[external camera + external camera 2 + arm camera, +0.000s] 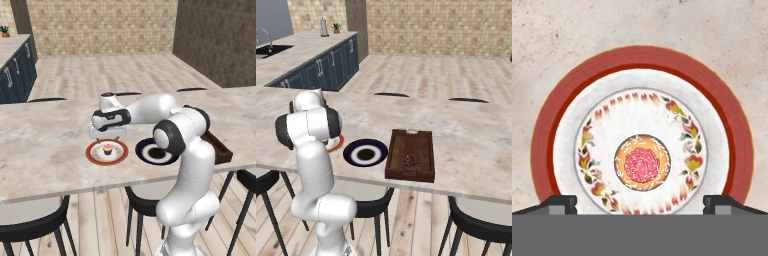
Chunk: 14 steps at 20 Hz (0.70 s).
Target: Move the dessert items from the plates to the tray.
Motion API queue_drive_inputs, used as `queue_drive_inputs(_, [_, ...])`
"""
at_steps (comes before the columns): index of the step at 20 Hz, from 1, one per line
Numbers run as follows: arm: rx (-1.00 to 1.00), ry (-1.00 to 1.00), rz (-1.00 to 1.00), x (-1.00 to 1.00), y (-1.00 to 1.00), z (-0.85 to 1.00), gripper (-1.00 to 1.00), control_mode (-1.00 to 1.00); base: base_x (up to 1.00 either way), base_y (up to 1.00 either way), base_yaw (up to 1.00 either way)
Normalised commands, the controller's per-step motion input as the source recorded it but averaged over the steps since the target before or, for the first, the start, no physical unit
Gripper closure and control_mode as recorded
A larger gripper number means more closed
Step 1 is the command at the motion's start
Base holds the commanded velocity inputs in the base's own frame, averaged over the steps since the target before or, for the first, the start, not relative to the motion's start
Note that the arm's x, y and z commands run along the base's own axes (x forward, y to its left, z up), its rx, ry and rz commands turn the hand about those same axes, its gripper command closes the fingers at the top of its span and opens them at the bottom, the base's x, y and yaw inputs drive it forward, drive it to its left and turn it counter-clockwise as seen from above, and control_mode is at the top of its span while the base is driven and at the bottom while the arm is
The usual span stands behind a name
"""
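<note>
You are looking at the gripper [107, 136] hovering directly above the cupcake [107, 149] with its fingers spread wide apart, gripping nothing; the cupcake is sitting at the centre of the orange-rimmed plate [92, 153] — untouched; the navy-rimmed plate [352, 148] is lying beside the tray [398, 150]; a dark dessert [410, 160] is resting in the tray.

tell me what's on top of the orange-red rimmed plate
A pink-frosted cupcake sits at the centre of the orange-red rimmed plate. The open end effector hangs above it. The cupcake hides the plate's very centre.
</note>
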Motion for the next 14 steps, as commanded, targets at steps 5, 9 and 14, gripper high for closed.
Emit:
queue_drive_inputs(5, [0.00,0.00,0.00,0.09,0.00,-0.15,-1.00,-1.00,0.00,0.00,0.00])
queue_drive_inputs(9, [0.00,0.00,0.00,0.00,0.00,-0.16,-1.00,-1.00,0.00,0.00,0.00])
queue_drive_inputs(14, [0.00,0.00,0.00,0.00,0.00,-0.17,-1.00,-1.00,0.00,0.00,0.00])
